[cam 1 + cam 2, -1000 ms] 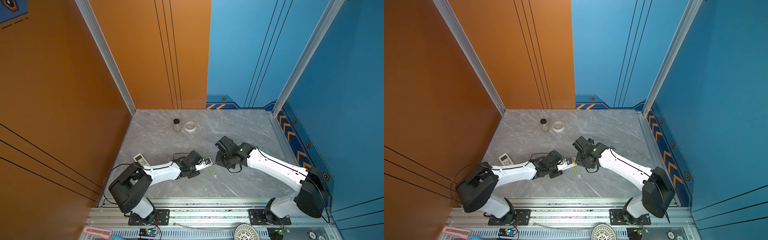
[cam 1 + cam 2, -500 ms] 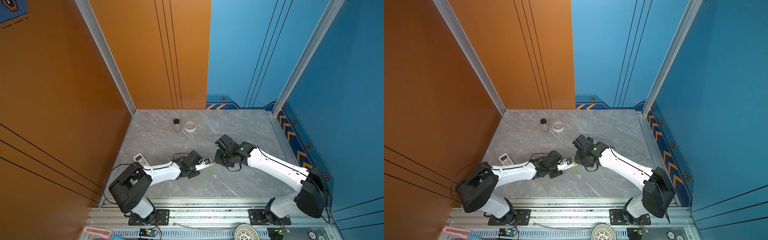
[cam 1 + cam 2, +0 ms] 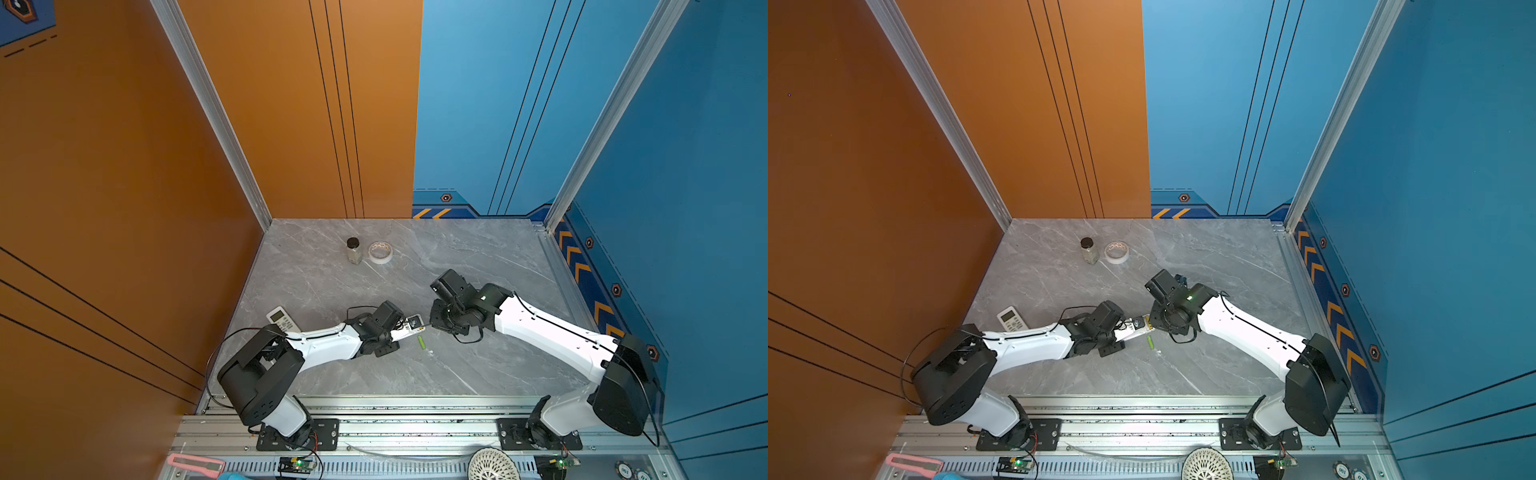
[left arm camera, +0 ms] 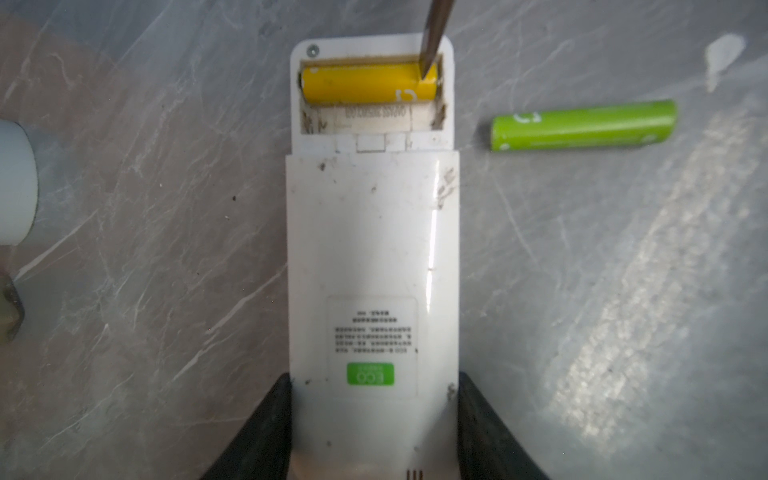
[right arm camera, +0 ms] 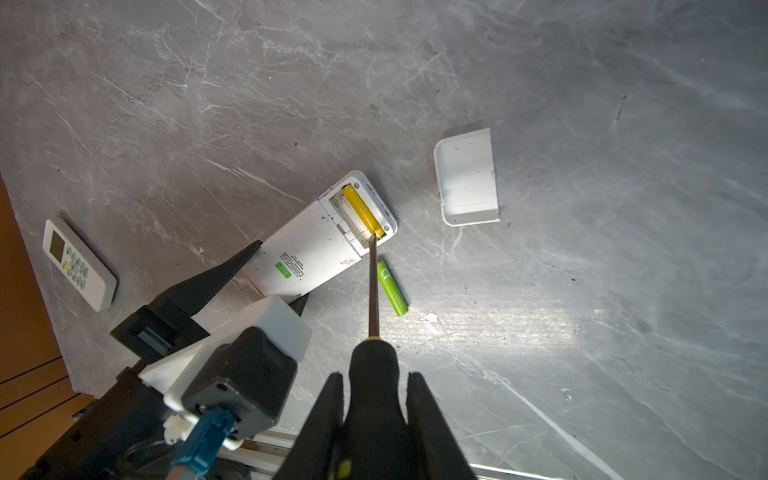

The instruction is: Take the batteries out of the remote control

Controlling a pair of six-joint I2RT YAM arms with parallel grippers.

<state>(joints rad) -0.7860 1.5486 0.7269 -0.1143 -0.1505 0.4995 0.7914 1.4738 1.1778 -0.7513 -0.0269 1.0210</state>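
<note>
The white remote control (image 4: 372, 232) lies face down with its battery bay open, and my left gripper (image 4: 374, 378) is shut on its end. One yellow-orange battery (image 4: 365, 83) sits in the bay. The green battery (image 4: 582, 124) lies loose on the table beside the remote, and it also shows in both top views (image 3: 422, 342) (image 3: 1149, 342). My right gripper (image 5: 376, 376) is shut on a black-handled screwdriver (image 5: 371, 291). The screwdriver's tip rests at one end of the yellow-orange battery (image 5: 360, 205).
The white battery cover (image 5: 467, 178) lies on the table just beyond the remote. A second remote (image 3: 282, 319) lies to the left, by the left arm. A small jar (image 3: 353, 250) and a tape roll (image 3: 380, 252) stand at the back. Walls enclose the grey marble table (image 3: 478, 257).
The right arm has shifted very slightly towards the remote. The left arm, the remote and the green battery have not moved.
</note>
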